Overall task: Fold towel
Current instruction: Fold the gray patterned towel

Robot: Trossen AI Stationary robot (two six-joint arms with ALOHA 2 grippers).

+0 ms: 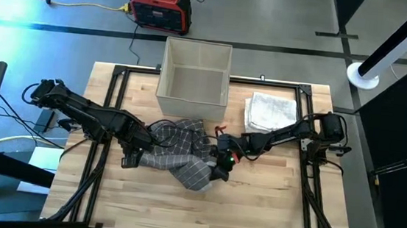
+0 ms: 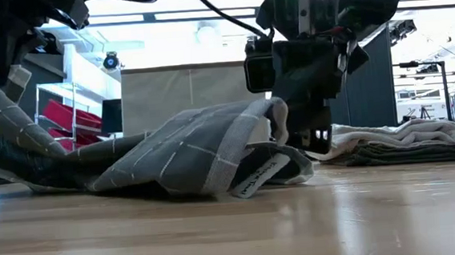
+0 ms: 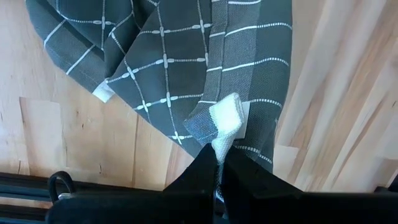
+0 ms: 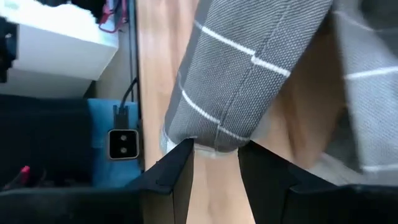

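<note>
So the grey checked towel [image 1: 178, 152] is lying bunched up in the middle of the table [image 1: 269, 208], nowhere near flat yet. My left gripper [image 3: 219, 163] has its jaws pinched tight on a corner, right where the white tag pokes out, over on the towel's left side. My right gripper [image 4: 214, 155] is at the towel's right edge with a folded hem sitting between the fingers [image 4: 171, 171]. The jaws there are partway apart, and I honestly can't tell if that's a proper grip or if they're letting go.

My take on doing this bit well: get both corners held firmly before any lifting, then pull them apart to take the slack out, because folding a crumpled heap just gives a crooked result. I'd re-seat the right jaws deeper on that hem first. There's a beige bin [image 1: 194, 73] at the far side and a white folded towel [image 1: 270, 111] far right, so keep the spread clear of both.
</note>
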